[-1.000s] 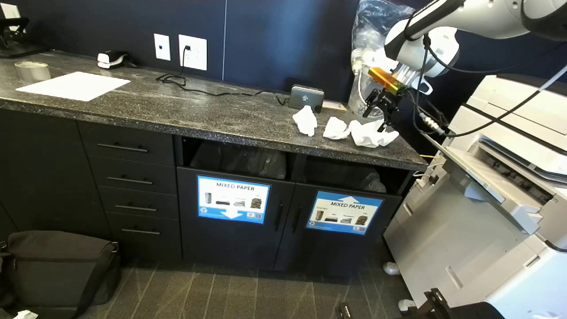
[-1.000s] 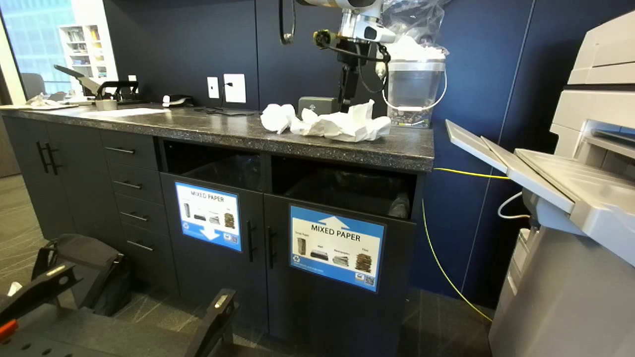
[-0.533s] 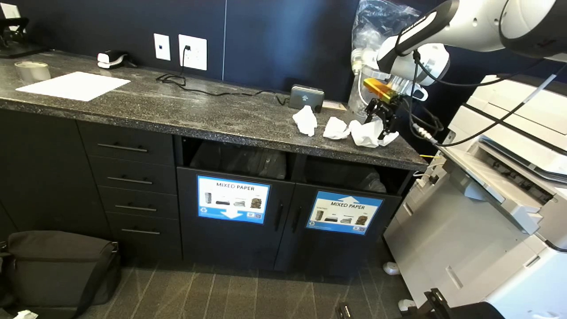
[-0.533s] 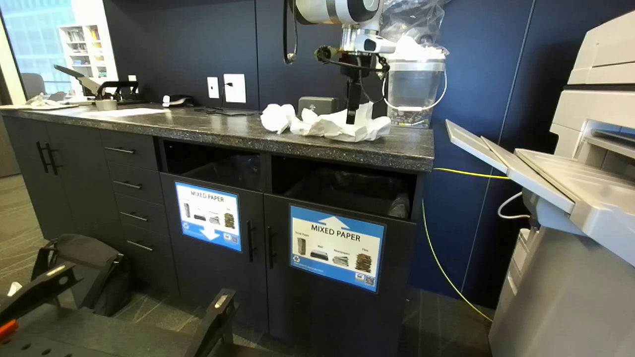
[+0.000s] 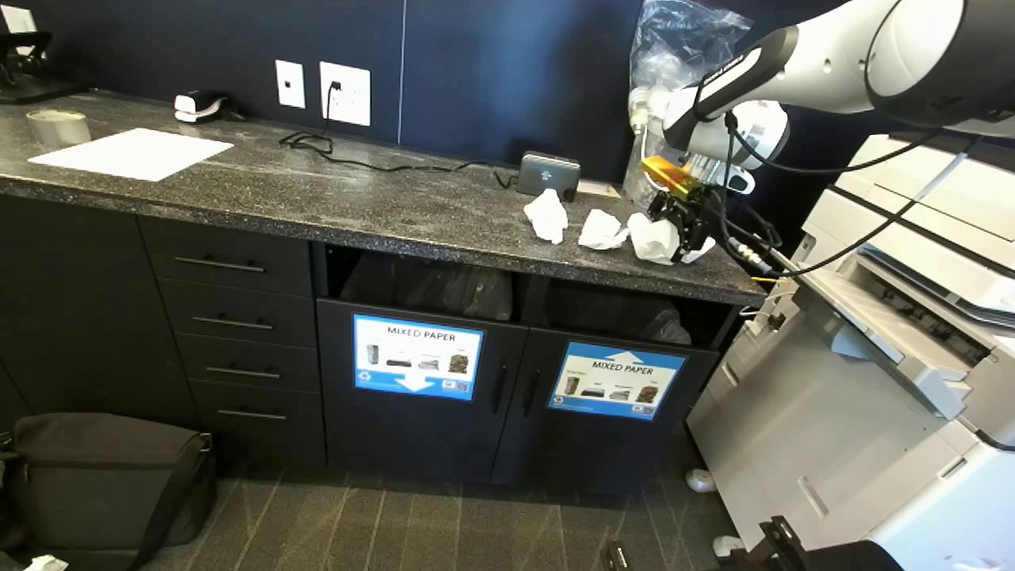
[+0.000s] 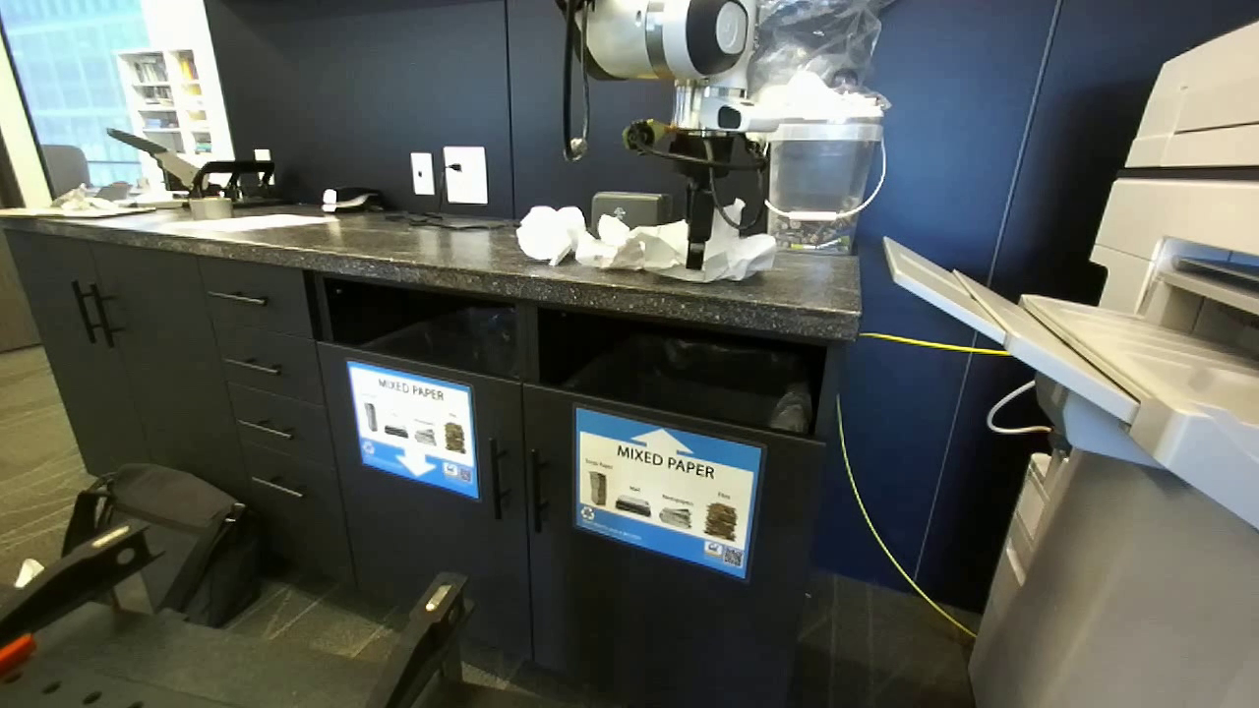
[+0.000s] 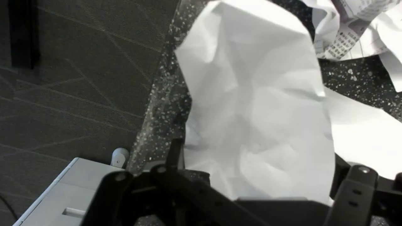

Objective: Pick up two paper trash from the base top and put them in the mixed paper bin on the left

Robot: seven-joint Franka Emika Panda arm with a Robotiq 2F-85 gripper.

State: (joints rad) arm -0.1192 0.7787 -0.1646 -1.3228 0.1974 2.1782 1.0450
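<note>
Three white paper wads lie on the dark speckled countertop (image 5: 412,202), near its right end: a left wad (image 5: 545,216), a middle wad (image 5: 601,230) and a larger right wad (image 5: 652,238). My gripper (image 5: 670,234) points down over the right wad, its fingertips low at the counter. In the wrist view the large wad (image 7: 257,78) fills the space between the widely parted fingers (image 7: 175,153), which lie along its two sides. A printed wad (image 7: 342,37) shows at the upper right there. The left mixed paper bin (image 5: 420,285) is an open slot under the counter.
A right mixed paper bin (image 5: 610,313) adjoins it. A small grey box (image 5: 549,174) and a clear bucket (image 6: 824,167) with a plastic bag stand behind the wads. A printer (image 5: 856,333) stands right of the counter. A flat white sheet (image 5: 133,153) lies far left.
My gripper has come down from above the counter, moving slightly left, until its fingers stand around the right wad. The wads have hardly moved.
</note>
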